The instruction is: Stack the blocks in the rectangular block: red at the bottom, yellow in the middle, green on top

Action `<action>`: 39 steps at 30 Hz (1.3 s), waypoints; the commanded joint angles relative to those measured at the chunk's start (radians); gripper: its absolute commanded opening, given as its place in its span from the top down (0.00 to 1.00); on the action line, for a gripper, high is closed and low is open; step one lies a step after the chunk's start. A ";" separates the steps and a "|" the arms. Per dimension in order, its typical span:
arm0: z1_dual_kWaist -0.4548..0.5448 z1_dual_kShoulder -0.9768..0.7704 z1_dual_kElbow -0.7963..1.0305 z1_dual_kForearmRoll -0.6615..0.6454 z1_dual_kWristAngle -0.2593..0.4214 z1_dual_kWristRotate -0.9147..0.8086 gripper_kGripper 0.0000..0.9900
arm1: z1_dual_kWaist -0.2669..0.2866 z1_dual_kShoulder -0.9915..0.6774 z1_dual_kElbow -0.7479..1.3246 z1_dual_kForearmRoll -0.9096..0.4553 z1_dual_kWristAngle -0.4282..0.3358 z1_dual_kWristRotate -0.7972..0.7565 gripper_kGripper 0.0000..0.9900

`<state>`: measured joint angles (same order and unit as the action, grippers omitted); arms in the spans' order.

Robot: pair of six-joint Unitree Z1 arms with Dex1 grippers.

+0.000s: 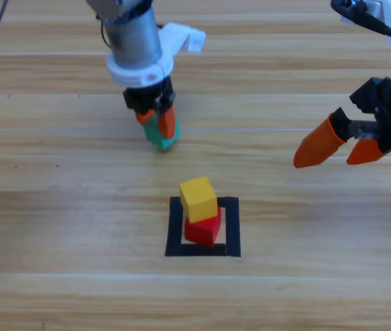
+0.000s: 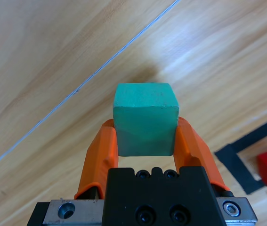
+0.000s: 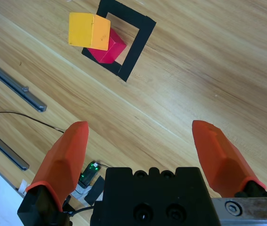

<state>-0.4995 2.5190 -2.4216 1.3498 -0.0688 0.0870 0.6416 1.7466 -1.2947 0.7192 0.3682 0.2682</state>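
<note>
The yellow cube [image 1: 198, 198] sits on the red cube [image 1: 204, 227] inside the black tape square [image 1: 174, 231]. Both cubes also show in the right wrist view, yellow [image 3: 89, 31] over red [image 3: 110, 48], within the square [image 3: 135, 47]. My left gripper [image 1: 159, 126] is shut on the green cube [image 1: 158, 134], behind and left of the stack. The left wrist view shows the green cube [image 2: 145, 117] clamped between the two orange jaws, with a corner of the tape square [image 2: 237, 160] at the right. My right gripper [image 1: 333, 150] hangs open at the right, holding nothing.
Metal rails and a thin cable [image 3: 25, 115] lie on the table at the left of the right wrist view. Bare wood surrounds the square.
</note>
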 commanded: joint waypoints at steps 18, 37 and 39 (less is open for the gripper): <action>0.012 -0.457 0.216 0.068 -0.052 -0.254 1.00 | -0.023 -0.007 0.037 -0.017 0.014 -0.012 0.01; -0.071 -0.485 0.475 0.069 0.018 -0.394 1.00 | -0.023 -0.018 0.041 -0.017 0.014 -0.010 0.01; -0.100 -0.483 0.475 0.071 0.024 -0.411 1.00 | -0.023 -0.019 0.041 -0.017 0.014 -0.010 0.01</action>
<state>-0.5231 2.0385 -1.9699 1.4112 -0.0613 -0.2934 0.6416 1.7464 -1.2892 0.7172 0.3682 0.2612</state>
